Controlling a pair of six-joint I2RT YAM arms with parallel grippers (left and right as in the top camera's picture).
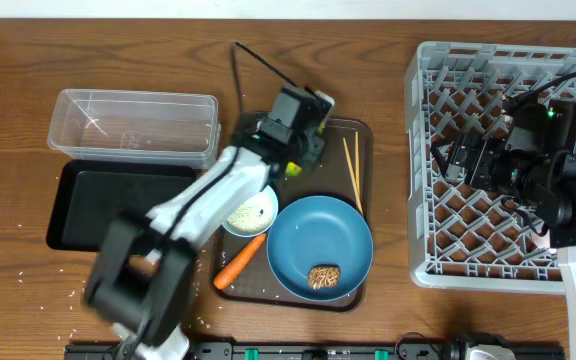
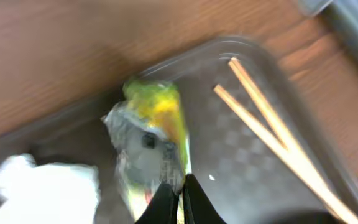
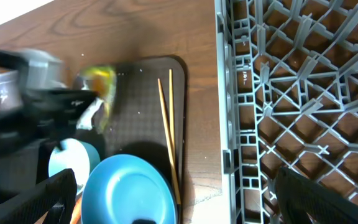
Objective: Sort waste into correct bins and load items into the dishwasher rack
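Observation:
My left gripper is shut on the lower edge of the yellow-green wrapper, over the far middle part of the brown serving tray. The view is blurred. The wrapper also shows in the right wrist view. A white tissue lies just left of it. Two chopsticks lie on the tray's right side. The blue dish holds a brown food piece. The carrot and the white bowl sit to its left. My right gripper is open and empty over the grey rack.
The clear tub stands at the far left, with the black tray just in front of it. Loose rice grains are scattered on the table near the front left. My left arm stretches diagonally across the black tray's right end.

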